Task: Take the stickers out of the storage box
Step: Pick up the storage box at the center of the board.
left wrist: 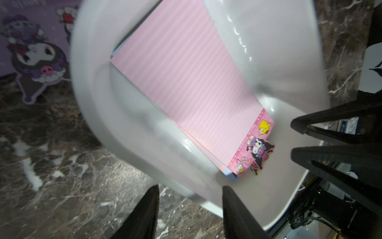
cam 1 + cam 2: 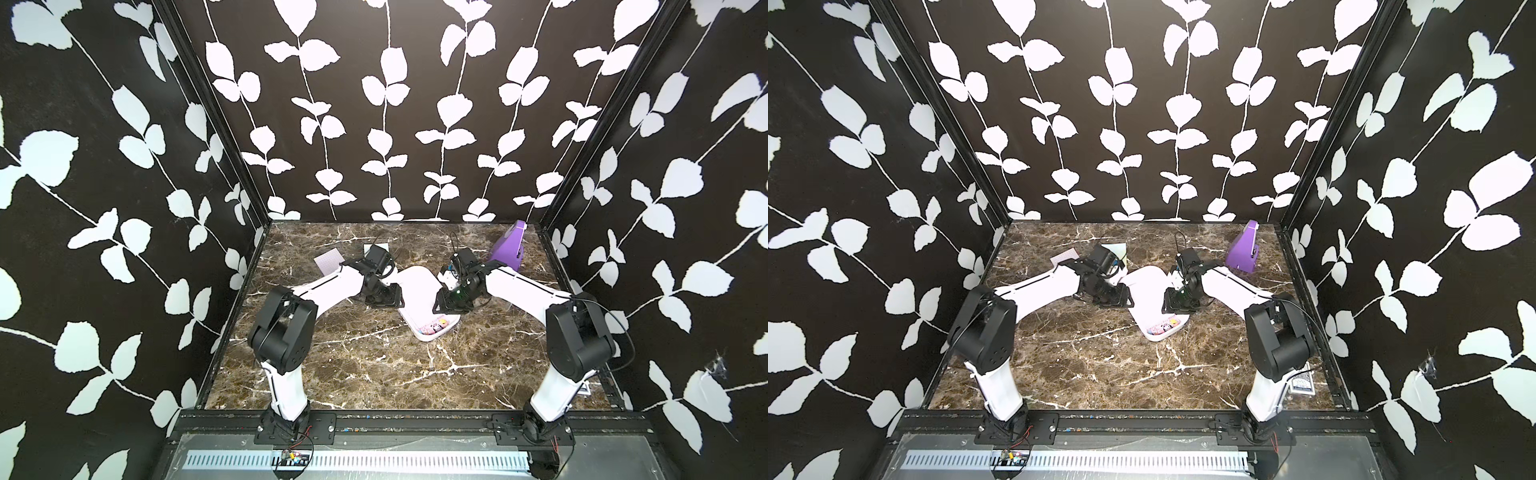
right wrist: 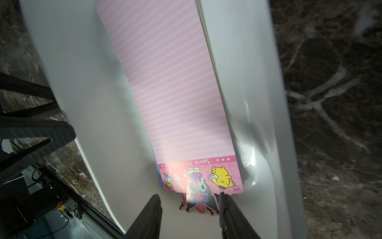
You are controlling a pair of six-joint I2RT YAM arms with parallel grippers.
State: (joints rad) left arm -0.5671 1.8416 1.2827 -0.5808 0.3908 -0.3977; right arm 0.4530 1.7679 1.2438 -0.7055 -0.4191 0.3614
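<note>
Black wallpaper (image 2: 374, 124) with white leaf vines closes round a brown marble tabletop (image 2: 374, 374). We find the storage box (image 2: 415, 286) near its centre, running from about 12 towards 5 o'clock. A purple wedge (image 2: 509, 249) stands at 1 o'clock and a lilac sheet (image 2: 328, 262) lies at 11, both well apart from the box. We take that sheet for one already out.

The stickers (image 3: 175, 82) are in the box, a pink striped stack lying against one long wall with bare white floor along the other. Their printed cartoon end points towards 5 o'clock, where a die-cut figure (image 3: 198, 198) pokes out past the stack.

The left gripper (image 1: 190, 188) comes in from 9 o'clock and straddles the box wall, one finger over marble and one inside. We read this as bracing the box so it will not slide. The wrist view shows its fingers still apart, not yet clamping the wall.

The right gripper (image 3: 189, 194) comes in from 3 o'clock. Its jaws are parted and empty, lowered inside the box on either side of the printed end. We think it goes in there because the loose edge gives something to lift.
</note>
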